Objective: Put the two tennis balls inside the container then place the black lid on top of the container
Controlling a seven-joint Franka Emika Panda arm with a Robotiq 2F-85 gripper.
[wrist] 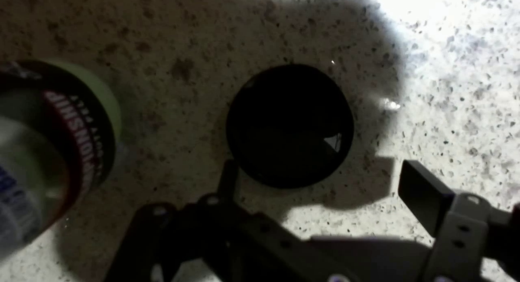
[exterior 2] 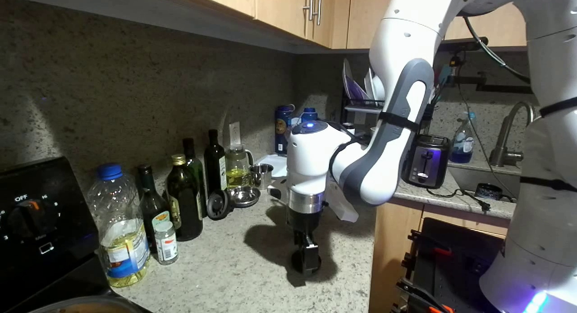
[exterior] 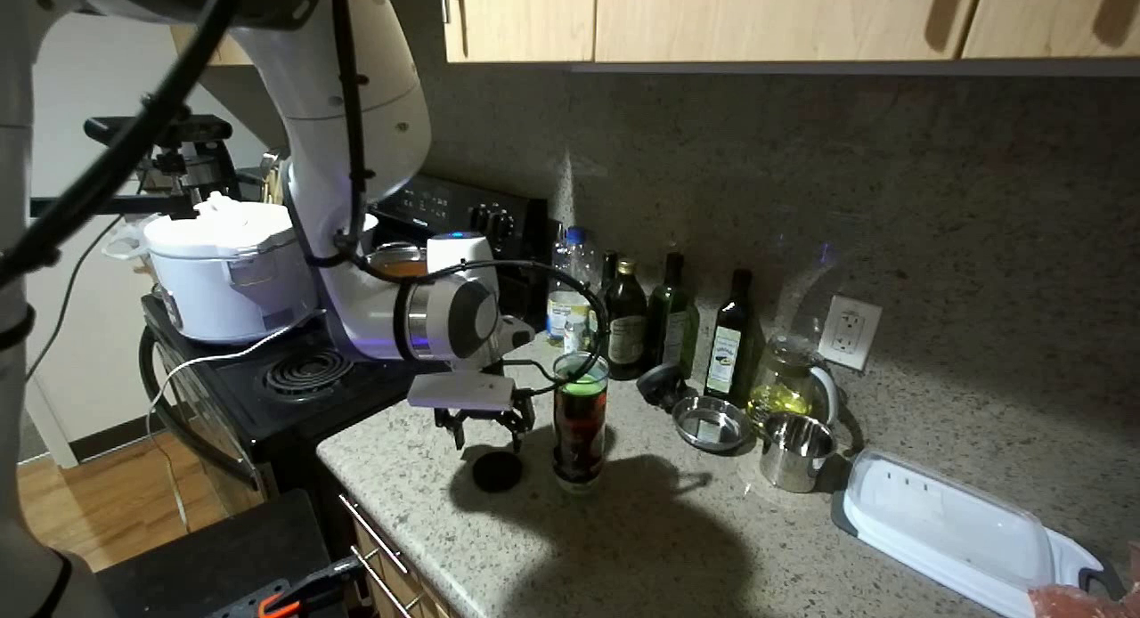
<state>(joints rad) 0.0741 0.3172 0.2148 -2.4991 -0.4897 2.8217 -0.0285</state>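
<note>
The tool, jaws spread apart, is being held just above the black lid near the container, presumably so the lid can be straddled.

In an exterior view the angle's from a bit back, looking down over the counter at the wall, stove off left. In an exterior view it's right by the stove, facing along the counter toward the sink. Both exterior views get the bottles and arm. Wrist view's a close-up, nearly straight down on the lid.
</note>
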